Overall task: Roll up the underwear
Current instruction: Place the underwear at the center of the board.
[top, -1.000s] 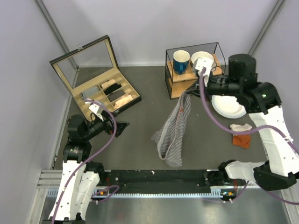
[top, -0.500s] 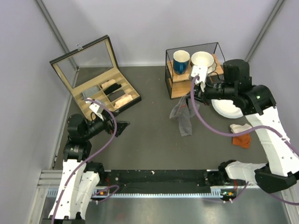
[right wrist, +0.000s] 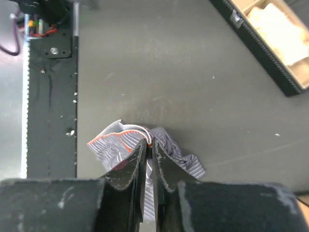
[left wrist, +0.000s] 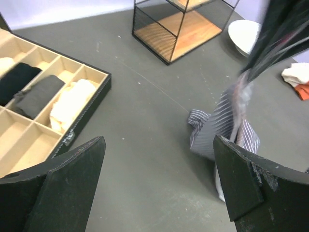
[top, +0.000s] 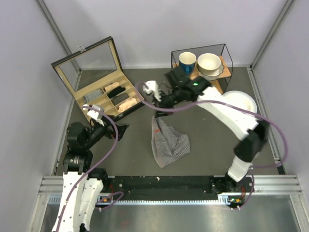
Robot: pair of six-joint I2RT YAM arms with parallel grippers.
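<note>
Underwear (top: 169, 142) hung from the right hand (top: 155, 117), which was pinched shut on one bunched edge of the cloth (in the wrist view the striped fabric was squeezed between the fingers (right wrist: 129, 170)). From that pinch the garment trailed down and toward the near edge of the surface (top: 212, 150), so its long axis ran from the hand away to its crumpled lower end, which lay on the surface rather than flat or spread. The right arm reached across the middle, so this hand was plainly the nearer one. The left hand (left wrist: 159, 145) stood wide apart and held nothing; the underwear lay to its right, near but not touching. My judgement: rolling needs the cloth laid out flat first. Farther off were the box (top: 96, 92) at the left and the rack (top: 181, 92) behind. No brand, label or writing could be read anywhere.
</note>
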